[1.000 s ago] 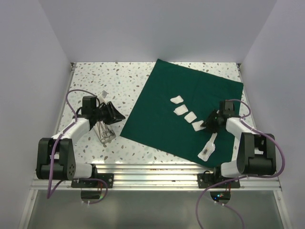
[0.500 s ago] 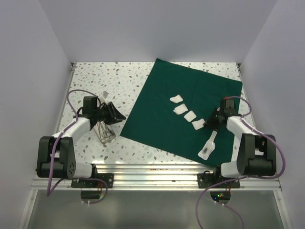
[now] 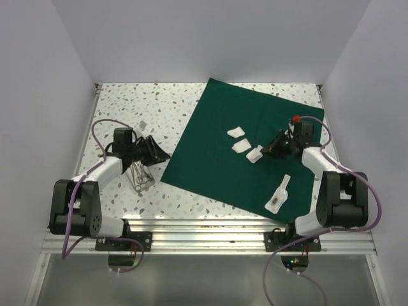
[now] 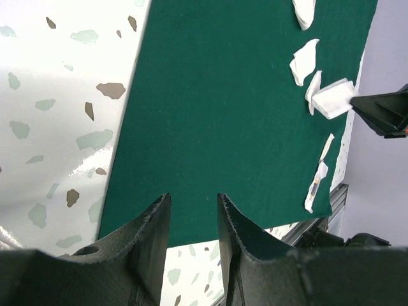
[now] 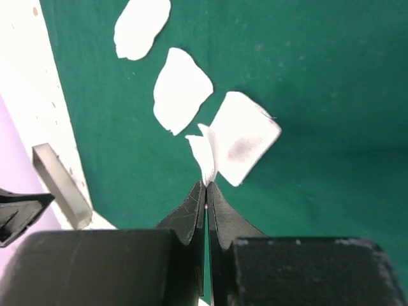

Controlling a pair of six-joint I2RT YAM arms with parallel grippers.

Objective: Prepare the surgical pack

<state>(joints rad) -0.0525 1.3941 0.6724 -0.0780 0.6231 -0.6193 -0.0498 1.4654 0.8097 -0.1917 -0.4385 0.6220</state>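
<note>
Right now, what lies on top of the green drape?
Three white gauze pads and a flat white packet lie on the green drape. The right gripper, shut, holds a fourth pad over one of them. Whatever is beneath the drape is hidden.

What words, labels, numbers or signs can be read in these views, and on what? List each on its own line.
None can be read.
The flat white pouch on the dark green cloth drape: a dark patch shows, too small to tell whether it is print.
No lettering shows on any white gauze pad or on the speckled white table.
</note>
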